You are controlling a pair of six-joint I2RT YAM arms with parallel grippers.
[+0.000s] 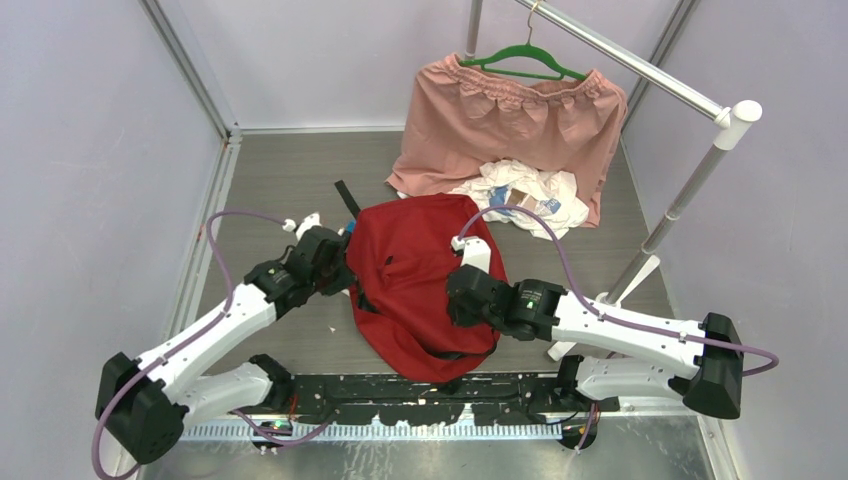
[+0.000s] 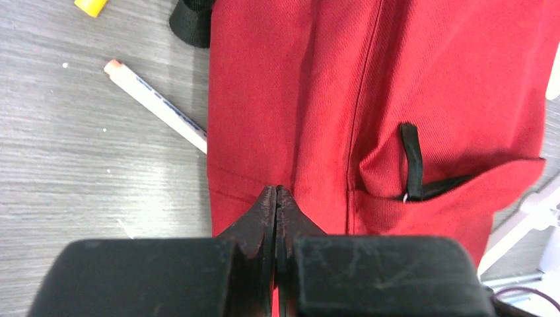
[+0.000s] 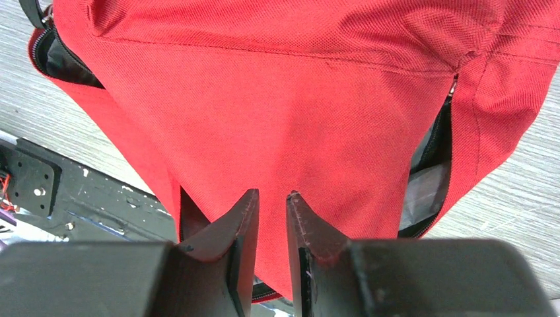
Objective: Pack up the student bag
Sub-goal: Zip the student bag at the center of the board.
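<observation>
At the left hem of the student bag (image 2: 264, 99), the left hand (image 2: 276, 191) is pinched fully closed, its tips meeting on the red cloth. Whether a fold is actually caught there is hard to tell. The right hand (image 3: 272, 198) is nearly closed, with red cloth filling its narrow gap. It is about to grip the bag, probably to lift the top layer off the open zip (image 3: 437, 155). The bag lies mid-surface (image 2: 72, 152) between both arms, and a pen (image 2: 155, 105) lies touching its edge, not yet packed.

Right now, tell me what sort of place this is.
Probably a robot test cell staged as a closet corner: plain lilac walls, a metal rail holding a pink garment on a green hanger, and two arms at a red student bag.
</observation>
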